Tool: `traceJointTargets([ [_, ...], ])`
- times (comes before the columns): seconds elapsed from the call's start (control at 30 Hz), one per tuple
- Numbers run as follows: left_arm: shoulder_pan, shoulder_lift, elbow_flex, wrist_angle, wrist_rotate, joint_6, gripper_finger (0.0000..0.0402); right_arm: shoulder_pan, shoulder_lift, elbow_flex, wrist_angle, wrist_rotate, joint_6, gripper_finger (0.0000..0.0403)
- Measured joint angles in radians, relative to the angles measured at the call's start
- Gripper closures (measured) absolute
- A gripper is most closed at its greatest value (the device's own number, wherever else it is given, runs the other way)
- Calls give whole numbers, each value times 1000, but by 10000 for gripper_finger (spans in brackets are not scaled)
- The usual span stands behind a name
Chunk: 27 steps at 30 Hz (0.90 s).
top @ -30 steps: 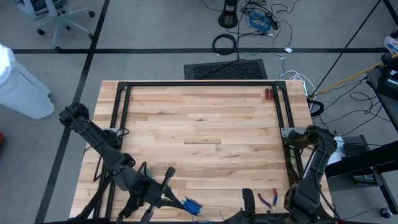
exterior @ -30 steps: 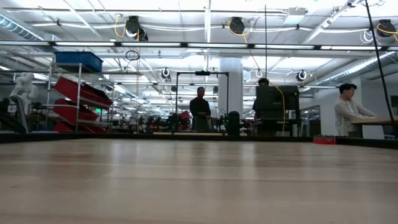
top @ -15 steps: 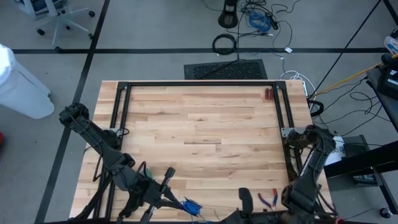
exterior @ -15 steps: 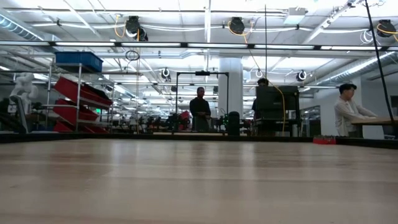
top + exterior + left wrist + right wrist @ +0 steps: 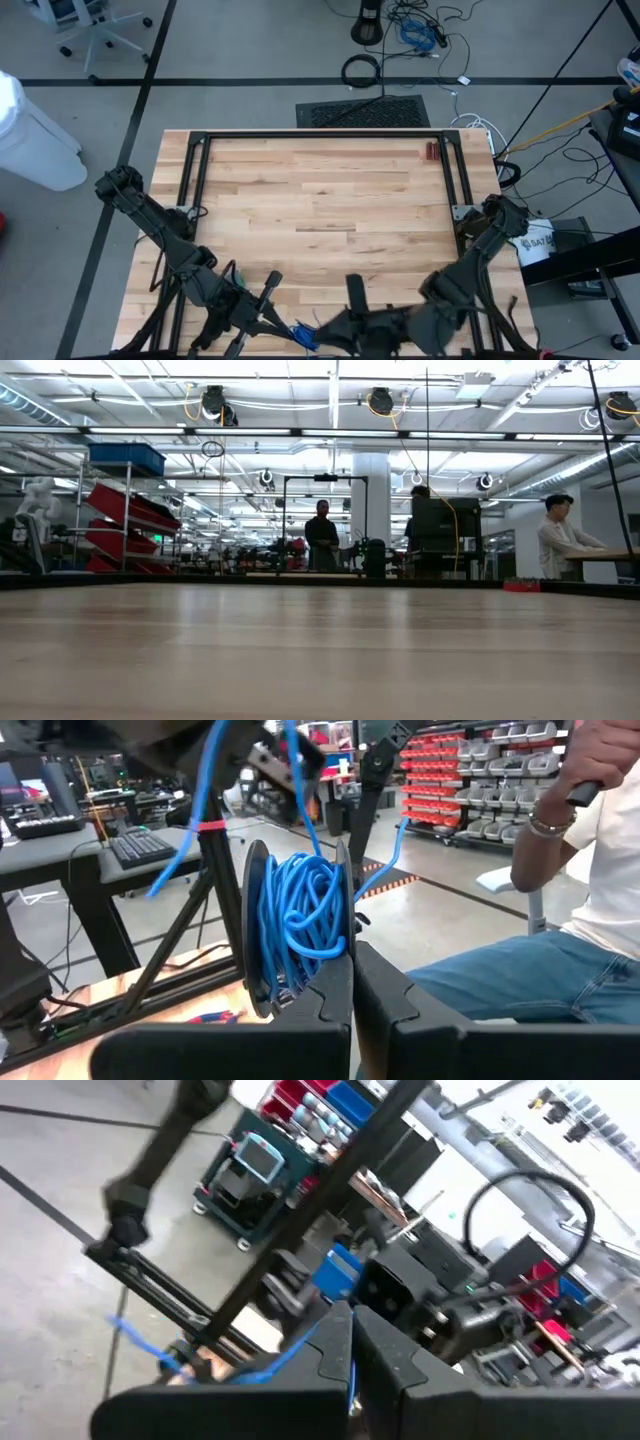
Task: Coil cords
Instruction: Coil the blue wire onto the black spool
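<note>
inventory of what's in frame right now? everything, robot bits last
table: one, pale wood planks, centre of high view, black frame rails on it
blue cord: one bundle, bright blue, wound on a dark spool in front of the left gripper; also at the table's near edge
small red item: one, far right corner of table
black cable ring: one, on floor beyond table
floor mat: one, dark, just past far edge
white bin: one, floor at left
people: at least three, standing in the room behind, low view
seated person: one, white top, jeans, left wrist view
left gripper: shut, near edge, left
right gripper: shut, near edge, beside the cord
</note>
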Motion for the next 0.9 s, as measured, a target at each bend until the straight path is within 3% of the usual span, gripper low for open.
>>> traceJointTargets([
  [0.2, 0, 2, 0, 1, 44, 1, 401, -69, 0, 0, -3, -142, 20, 403],
  [0.47, 0, 4, 0, 1, 52, 1, 401, -137, 0, 0, -51, -275, 123, 403],
  [0.6, 0, 4, 0, 15, 81, 11, 402, -155, 0, 0, -70, -289, 172, 403],
  [0.9, 0, 5, 0, 40, 111, 55, 402, -209, 1, -2, -101, -466, 300, 403],
])
